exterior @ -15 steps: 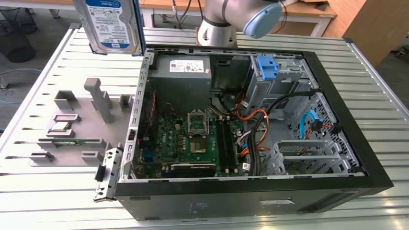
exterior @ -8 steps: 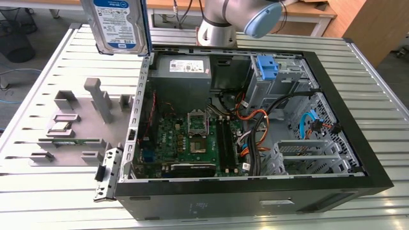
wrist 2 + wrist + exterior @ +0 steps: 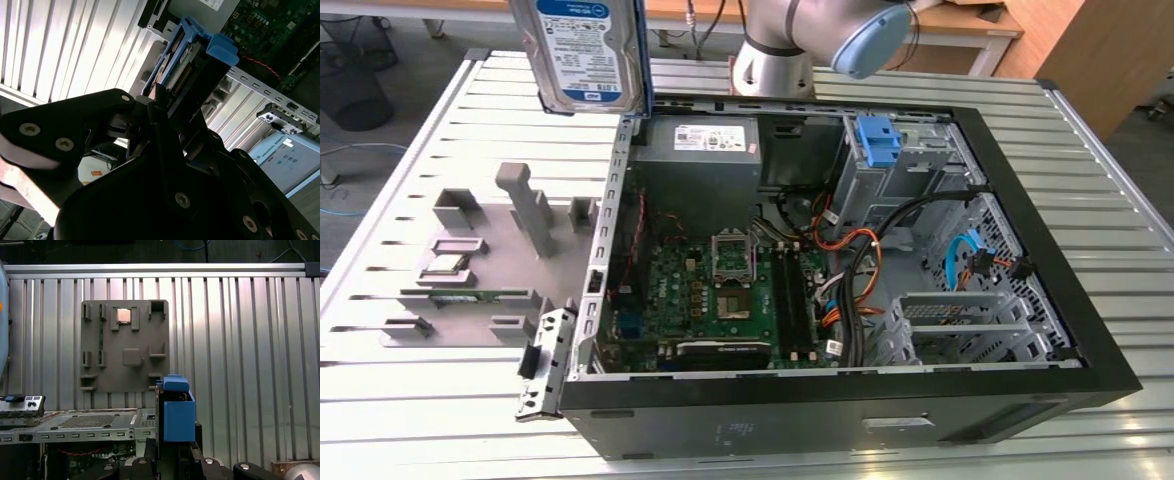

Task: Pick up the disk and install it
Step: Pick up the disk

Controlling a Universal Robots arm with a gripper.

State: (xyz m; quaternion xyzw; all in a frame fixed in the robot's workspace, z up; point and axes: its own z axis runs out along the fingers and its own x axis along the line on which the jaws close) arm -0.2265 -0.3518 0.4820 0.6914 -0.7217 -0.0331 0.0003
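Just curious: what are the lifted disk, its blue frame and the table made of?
The disk: silver metal casing, dull sheen, paper-like label. Its blue frame: probably moulded plastic, matte, evenly coloured. The table: ribbed metal, likely aluminium, reflecting light.

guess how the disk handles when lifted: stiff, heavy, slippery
Probably stiff and heavy for its size: the disk looks like a solid metal-cased block. Its blue bracket is plastic, so it may flex or slip a little.
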